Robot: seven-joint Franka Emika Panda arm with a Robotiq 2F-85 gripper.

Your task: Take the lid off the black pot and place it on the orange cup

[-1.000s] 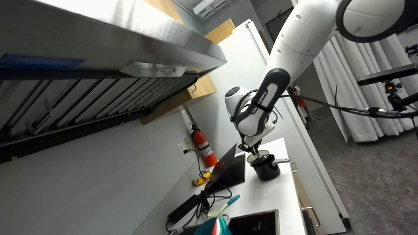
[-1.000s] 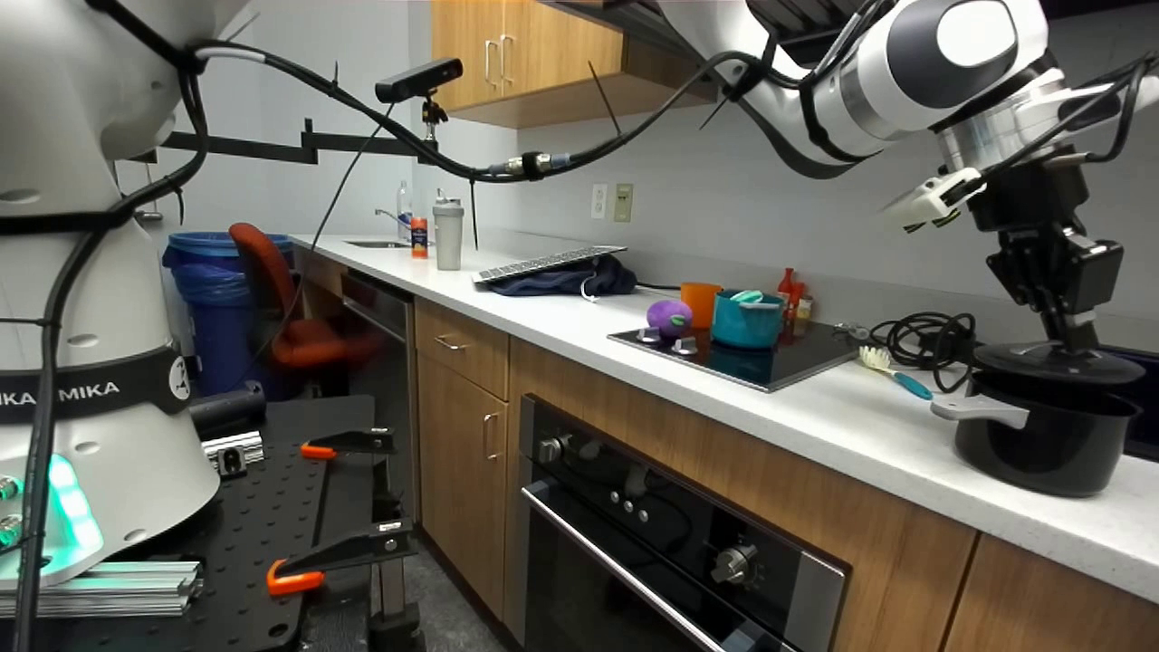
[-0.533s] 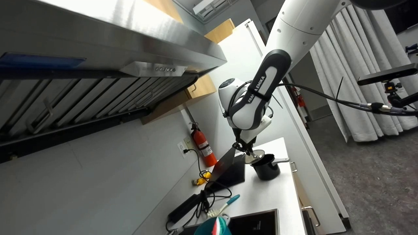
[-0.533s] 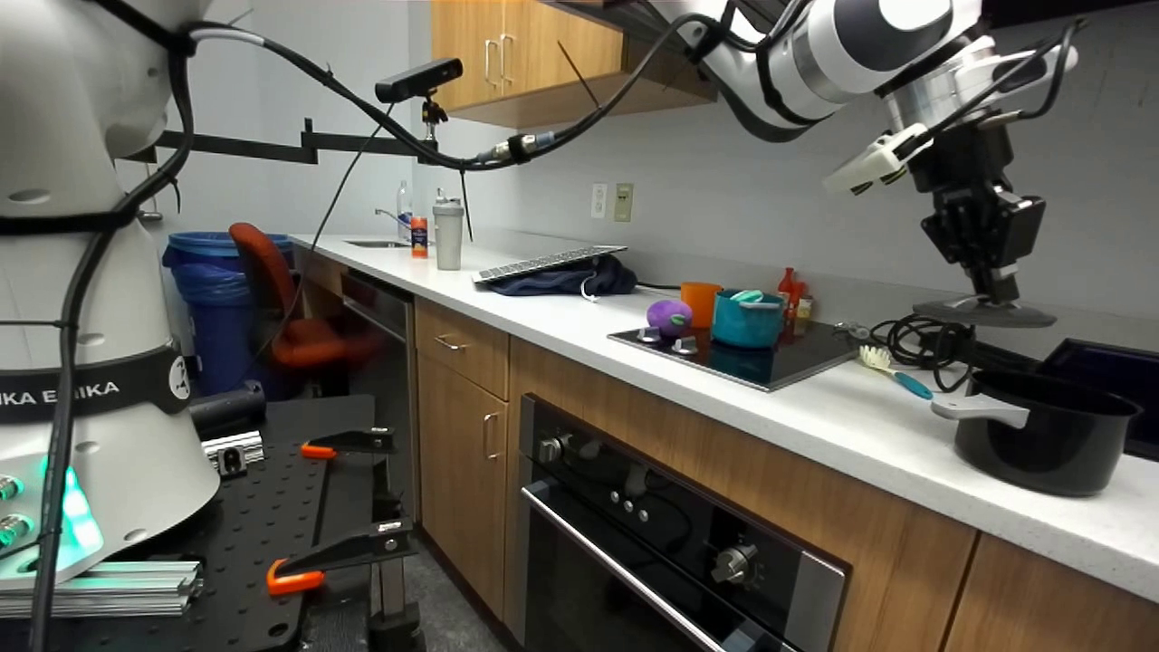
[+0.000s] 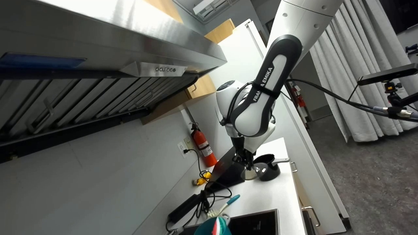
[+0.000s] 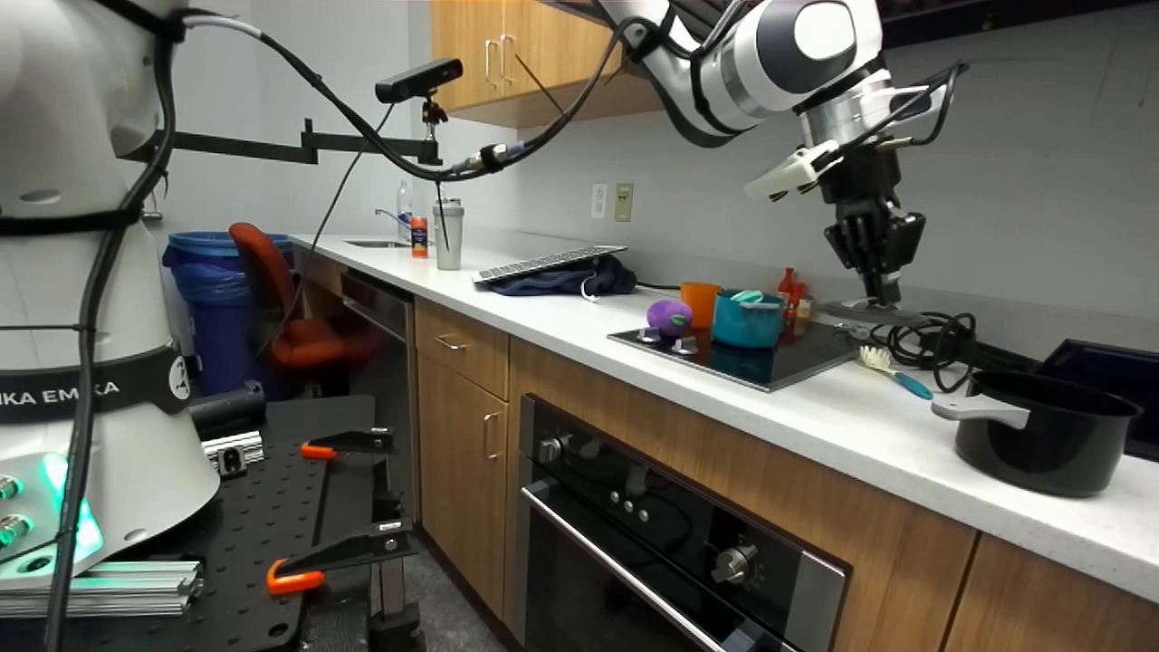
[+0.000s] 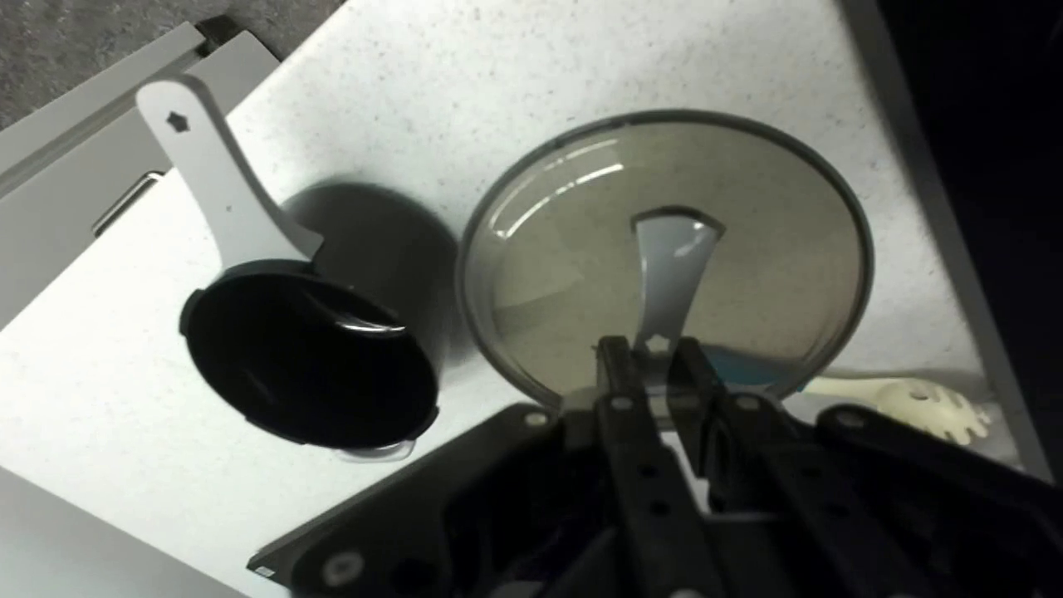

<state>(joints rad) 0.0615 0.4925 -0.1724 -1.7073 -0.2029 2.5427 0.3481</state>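
The lid (image 6: 865, 315) has moved: a second ago it was right above the black pot (image 6: 1041, 444), half a second ago up and off to the side, now further along toward the cooktop (image 6: 801, 362). Arm (image 6: 770, 63) went with it. Pot hasn't budged: upright on the white tabletop (image 6: 869, 426), top open, inside dark, light grey handle (image 5: 281, 160) pointing at the front edge.

Jaws: clamped on the free end of the lid's grey grip (image 7: 677, 257), one on each side of it in the wrist view. Lid is see-through glass with a dark rim, hanging in the air, roughly level in an exterior view, apart from the pot. Wrist view has it to the right of the pot, tabletop visible through the glass.

Pasta server (image 7: 926, 403) lies on the tabletop, teal handle partly seen through the lid, cream head past the rim in that view.

Orange cup (image 6: 700, 303) is well apart from the lid, upright, behind the purple ball (image 6: 670, 319) and just beside the teal pot (image 6: 747, 321). Can't tell whether the cup is on the cooktop or on the tabletop, or whether it touches the teal pot.

Black flat device (image 5: 230, 173) near the black pot, on the wall side. Fire extinguisher (image 5: 205, 147) stands by the wall.
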